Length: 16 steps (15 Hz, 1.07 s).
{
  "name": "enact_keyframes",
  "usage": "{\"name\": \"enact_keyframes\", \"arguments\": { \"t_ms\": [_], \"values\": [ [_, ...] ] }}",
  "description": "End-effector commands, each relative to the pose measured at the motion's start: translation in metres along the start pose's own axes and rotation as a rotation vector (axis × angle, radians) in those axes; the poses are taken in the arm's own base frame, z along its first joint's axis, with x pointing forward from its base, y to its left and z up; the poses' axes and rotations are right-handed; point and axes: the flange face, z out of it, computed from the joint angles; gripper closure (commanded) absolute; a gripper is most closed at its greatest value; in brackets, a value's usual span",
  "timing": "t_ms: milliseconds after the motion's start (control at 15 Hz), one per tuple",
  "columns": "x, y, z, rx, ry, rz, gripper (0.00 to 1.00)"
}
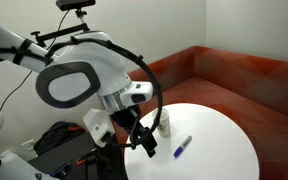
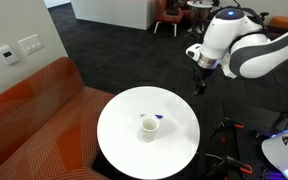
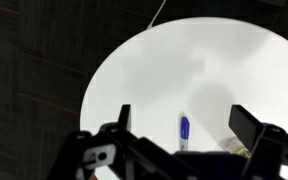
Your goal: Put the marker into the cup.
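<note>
1. Marker (image 1: 183, 148): blue, lying flat on the round white table (image 1: 229, 150). It is outside the cup and not held.
2. Exterior view, left to right: gripper (image 1: 144, 142), cup (image 1: 165, 124), marker.
   - The gripper hangs above the table's left edge.
   - The cup stands upright toward the far edge.
   - The marker lies nearer the near edge, apart from the cup.
3. Exterior view, left to right: orange sofa (image 2: 34, 110), cup (image 2: 149, 127), marker (image 2: 160, 117), gripper (image 2: 198, 85).
   - The sofa curves round the table's left edge.
   - The cup stands near the middle of the worktop.
   - The marker shows as a small blue mark just beside the cup, toward the far edge. Contact between them cannot be determined.
   - The gripper hangs above the far right edge, clear of both items.
4. Wrist view, left to right: one finger (image 3: 124, 117), marker (image 3: 184, 130), opposite finger (image 3: 246, 122).
   - The fingers are spread wide and grip nothing.
   - The marker lies on the table below the gap, touching neither finger.
</note>
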Motion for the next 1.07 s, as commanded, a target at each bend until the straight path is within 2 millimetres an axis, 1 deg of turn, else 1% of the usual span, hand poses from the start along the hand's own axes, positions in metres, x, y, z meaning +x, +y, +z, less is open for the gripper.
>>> {"name": "enact_keyframes", "arguments": {
  "t_ms": [0,67,200,267,533,1000],
  "values": [
    [0.023,0.014,0.036,0.017,-0.043,-0.041,0.0],
    [0.009,0.004,0.019,0.008,-0.028,-0.019,0.0],
    [0.016,0.007,0.034,0.013,-0.056,-0.031,0.0],
    [0.019,0.009,0.038,0.014,-0.062,-0.034,0.0],
    [0.021,0.01,0.038,0.012,-0.062,-0.034,0.0],
    [0.056,-0.006,0.093,0.089,0.03,-0.111,0.0]
  ]
}}
